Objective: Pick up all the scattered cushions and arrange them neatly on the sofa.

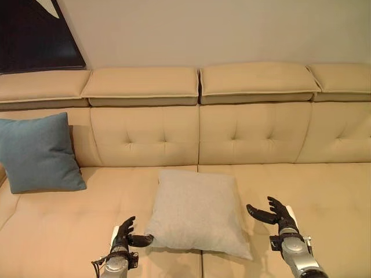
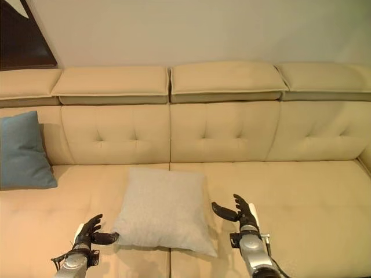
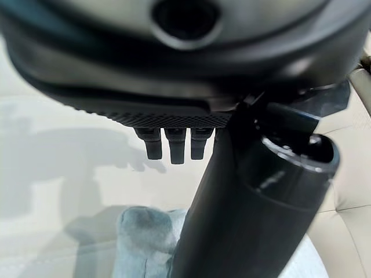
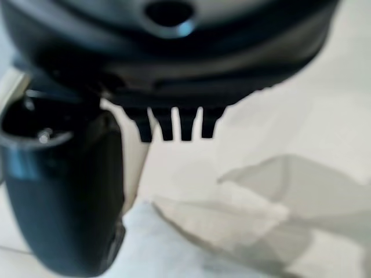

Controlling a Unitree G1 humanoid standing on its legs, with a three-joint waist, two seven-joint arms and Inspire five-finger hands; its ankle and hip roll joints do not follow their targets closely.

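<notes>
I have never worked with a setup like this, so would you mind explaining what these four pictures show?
Two pictures come from a stereo camera on a humanoid robot's head, looking down at a beige sofa. The other two come from cameras on its wrists, looking along each hand. A light grey cushion lies flat on the seat, and a blue cushion leans against the backrest at the left. The left hand and right hand sit open on either side of the grey cushion, the left thumb touching its edge. Nothing is held.

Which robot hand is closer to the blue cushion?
Left. The left hand sits by the grey cushion's left edge, nearer the blue cushion up at the sofa's left. The right hand is past the grey cushion.
</notes>
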